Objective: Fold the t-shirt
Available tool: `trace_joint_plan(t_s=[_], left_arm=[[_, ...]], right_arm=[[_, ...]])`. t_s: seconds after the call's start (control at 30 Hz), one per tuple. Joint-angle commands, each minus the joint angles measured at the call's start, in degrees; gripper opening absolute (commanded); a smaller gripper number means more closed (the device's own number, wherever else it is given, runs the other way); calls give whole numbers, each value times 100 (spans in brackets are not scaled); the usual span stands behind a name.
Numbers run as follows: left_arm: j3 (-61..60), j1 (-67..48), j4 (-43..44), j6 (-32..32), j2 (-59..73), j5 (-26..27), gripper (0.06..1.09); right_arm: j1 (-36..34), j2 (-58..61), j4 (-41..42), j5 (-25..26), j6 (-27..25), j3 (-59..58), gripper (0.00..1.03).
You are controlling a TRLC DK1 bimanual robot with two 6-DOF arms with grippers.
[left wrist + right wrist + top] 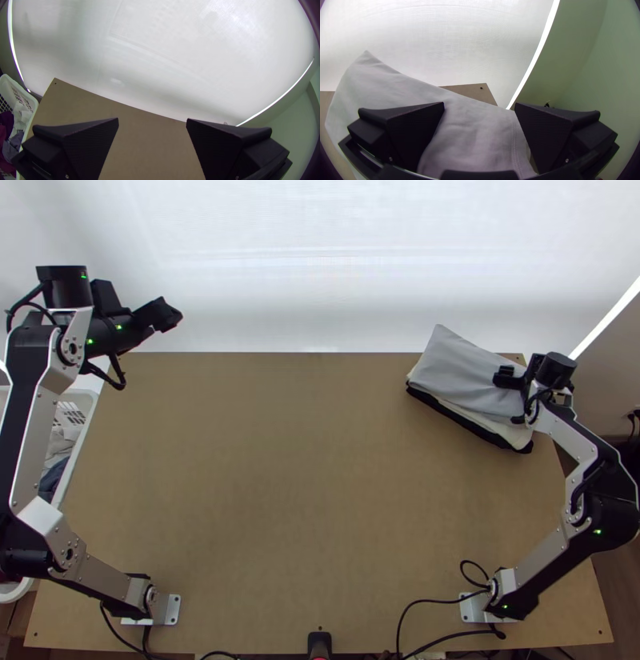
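Note:
A light grey folded cloth (464,372) lies on top of a stack at the table's far right corner, over a cream and a black cloth (464,418). My right gripper (512,380) is over its right part; in the right wrist view the right gripper (479,106) stands open above the grey cloth (466,133), whose stitched edge shows between the fingers. My left gripper (170,314) is high at the far left, beyond the table's far edge; the left gripper (152,121) is open with nothing between its fingers in the left wrist view.
A white laundry basket (76,452) with clothes stands at the table's left side, partly behind the left arm. The brown tabletop (280,484) spreads between the arms. Black cables (432,601) lie at the near edge. A white sheet (320,260) hangs behind the table.

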Motion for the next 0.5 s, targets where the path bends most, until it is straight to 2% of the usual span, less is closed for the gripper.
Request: trace_joint_plan(t_s=[0.0, 0.1, 0.23, 0.33, 0.4, 0.47], left_arm=[[100, 151, 74, 39, -230, -97, 105], [83, 212, 126, 109, -344, -352, 105], [-5, 212, 223, 294, -573, -906, 105], [-269, 212, 496, 382, -828, -1134, 105], [-480, 274, 671, 417, -1021, -1205, 105], [-735, 371, 961, 434, -1250, -1213, 105]], right_arm=[[-112, -532, -52, 153, -42, 255, 99], [-103, -1033, -315, 153, -7, 449, 99], [-24, -1736, -895, 144, 248, 792, 99], [29, -2088, -1370, 144, 450, 1222, 99], [46, -2316, -1379, 144, 511, 1398, 99], [46, -2606, -966, 144, 573, 1424, 99]])
